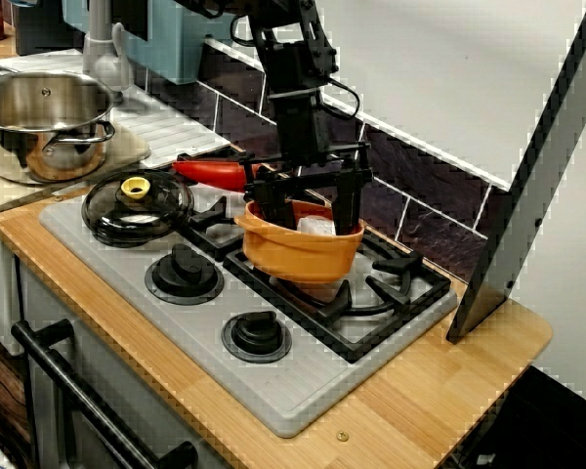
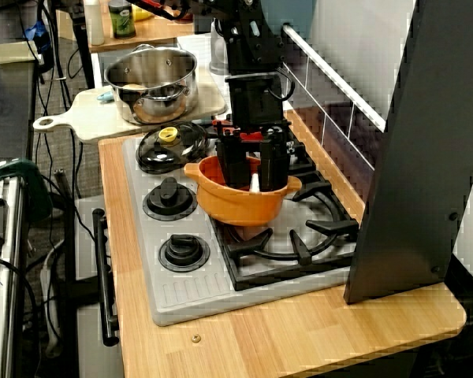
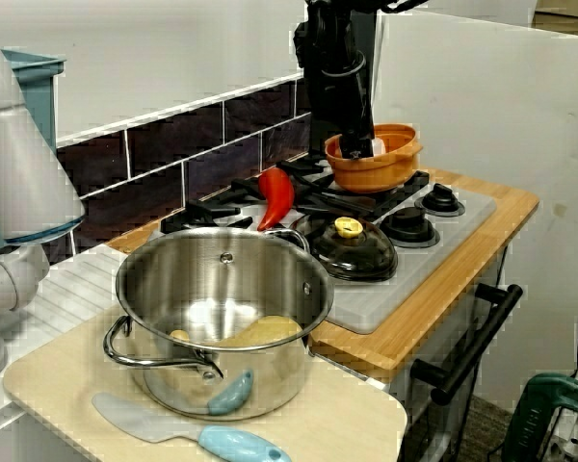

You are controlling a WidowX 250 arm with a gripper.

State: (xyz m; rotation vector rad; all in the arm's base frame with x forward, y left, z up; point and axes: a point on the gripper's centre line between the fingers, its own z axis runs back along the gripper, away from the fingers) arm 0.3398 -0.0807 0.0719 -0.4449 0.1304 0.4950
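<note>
In the view from the front, the gripper (image 1: 313, 217) stood open, its fingers spread wide and dipped into the orange bowl (image 1: 298, 256), with a white item (image 1: 315, 227) between them. The bowl sat upright, mouth up, on the stove's (image 1: 127, 293) black grate, just behind the knobs.

In the view from the counter's end, the bowl's two lugs lay on a line from the stove's knob side towards its wall side.

In the view across the steel pot, the bowl sat at the stove's far end.
</note>
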